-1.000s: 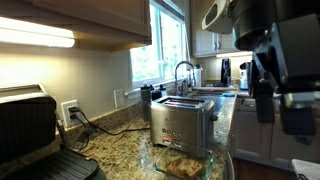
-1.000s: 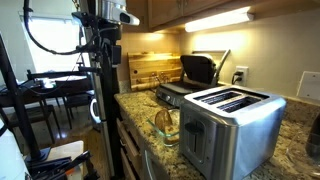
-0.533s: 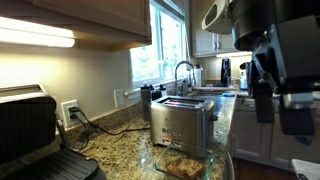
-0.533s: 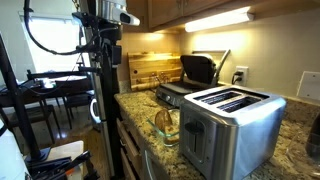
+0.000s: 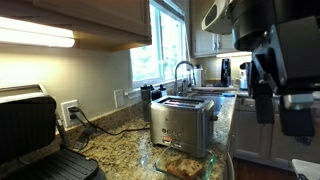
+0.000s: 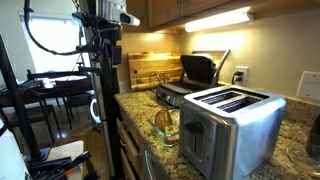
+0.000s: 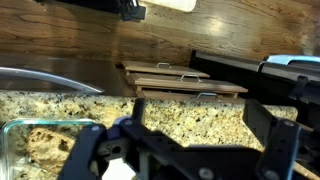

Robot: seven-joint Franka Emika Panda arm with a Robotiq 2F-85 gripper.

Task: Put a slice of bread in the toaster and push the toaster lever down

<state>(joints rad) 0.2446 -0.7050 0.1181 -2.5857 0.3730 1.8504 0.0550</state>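
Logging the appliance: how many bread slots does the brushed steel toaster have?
2, along the top of the boxy stainless-steel toaster: a near slot and a far slot, side by side.

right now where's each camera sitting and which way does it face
Exterior view: low on the counter, facing the toaster and window; arm looms right.
Exterior view: opposite end, toaster near, facing the grill; arm left.
Wrist view: above the counter, facing down at its edge and the floor; jaws at bottom.
Both exterior views share the toaster and dish.
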